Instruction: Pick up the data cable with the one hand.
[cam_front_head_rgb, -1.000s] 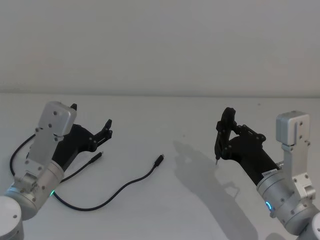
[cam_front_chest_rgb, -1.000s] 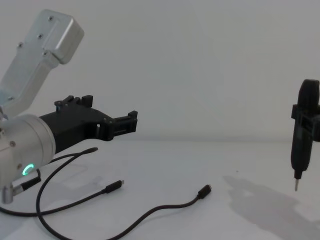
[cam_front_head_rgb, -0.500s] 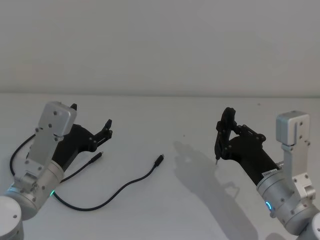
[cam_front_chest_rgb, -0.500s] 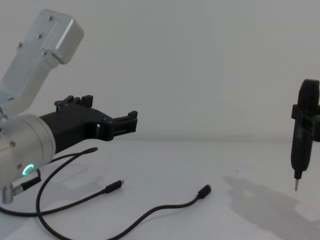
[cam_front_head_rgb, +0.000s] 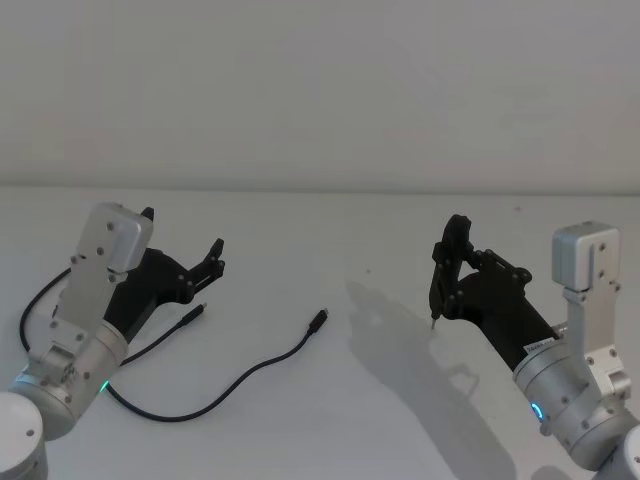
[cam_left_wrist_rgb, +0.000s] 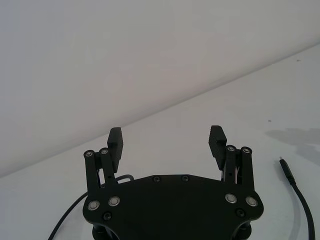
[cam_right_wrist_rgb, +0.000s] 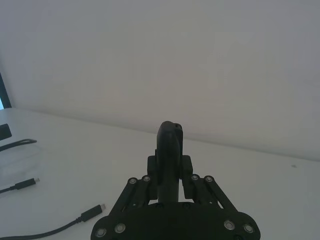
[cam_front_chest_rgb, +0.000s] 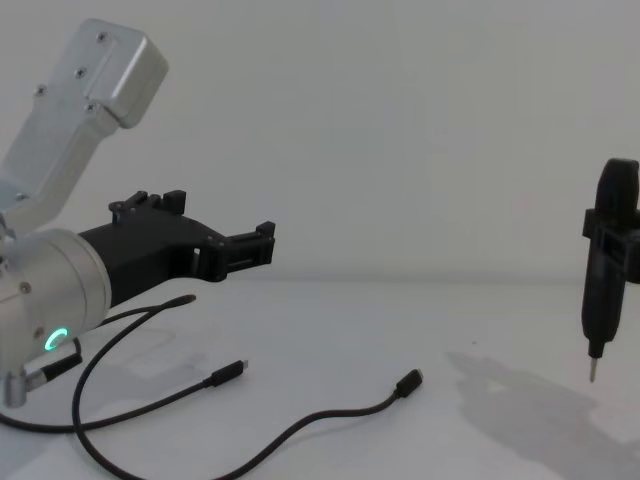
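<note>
Nearest you, the data cable (cam_front_head_rgb: 318, 322) lies slack on the white table (cam_front_head_rgb: 400, 420). It curves from a loop close to the robot's body out to its blocky plug (cam_front_chest_rgb: 408, 383), which rests flat on the surface with nothing touching it.

Just left of that plug, and slightly farther from you, lies the second cord (cam_front_head_rgb: 195, 314) with its slim, silver-tipped end. It is apart from the data cable's plug.

Your left gripper (cam_front_head_rgb: 183, 228) hangs in the air left of the plug, above the second cord, on a wrist showing a green ring light. In the left wrist view you can see its fingers (cam_left_wrist_rgb: 216, 140) spread wide with bare table between them. It holds nothing and is well clear of the data cable.

Your right gripper (cam_front_head_rgb: 452, 268) sits well to the right of the plug, off the table. Its jaws are clamped around a pen-like tool (cam_front_chest_rgb: 603, 270), whose metal tip points down and hovers above the surface.

Beyond the plug the table runs on to a plain pale wall (cam_front_head_rgb: 320, 90).

Compared with half a second and a full second ago, you have no change: both arms, both cords and the plug sit exactly where they were.
</note>
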